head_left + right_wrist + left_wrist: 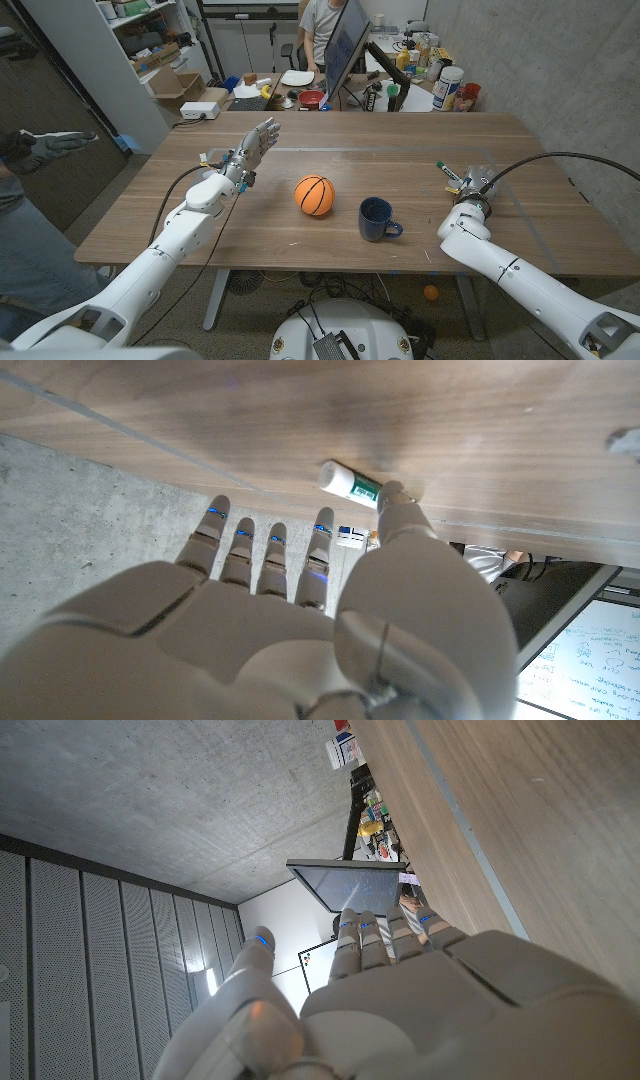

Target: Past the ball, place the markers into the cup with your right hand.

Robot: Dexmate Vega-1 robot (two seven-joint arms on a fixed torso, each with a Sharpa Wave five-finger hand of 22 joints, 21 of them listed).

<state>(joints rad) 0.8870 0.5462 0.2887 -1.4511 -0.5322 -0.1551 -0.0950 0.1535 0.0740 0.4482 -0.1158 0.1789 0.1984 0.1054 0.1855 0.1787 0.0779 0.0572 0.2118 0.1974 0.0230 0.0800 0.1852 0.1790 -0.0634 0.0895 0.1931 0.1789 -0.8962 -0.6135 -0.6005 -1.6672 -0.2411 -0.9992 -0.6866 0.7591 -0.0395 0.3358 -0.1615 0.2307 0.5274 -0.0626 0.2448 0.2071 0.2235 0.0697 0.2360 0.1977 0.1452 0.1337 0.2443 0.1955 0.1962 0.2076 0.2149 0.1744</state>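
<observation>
An orange ball [313,195] sits mid-table with a dark blue cup [376,218] just to its right, upright and handle turned right. A white marker with a green label [447,175] [348,480] lies on the wood at the right. My right hand [470,192] [300,630] is beside it, low over the table, fingers stretched out and apart; the thumb tip [396,496] is at the marker's end, and I cannot tell if it touches. My left hand [250,150] [380,1010] is raised over the far left of the table, fingers straight, holding nothing.
A person's gloved hand [50,145] reaches in at the left edge. Another person [320,30] stands behind the table near a monitor [348,50]. Bottles and jars [447,88] crowd the desk beyond the far edge.
</observation>
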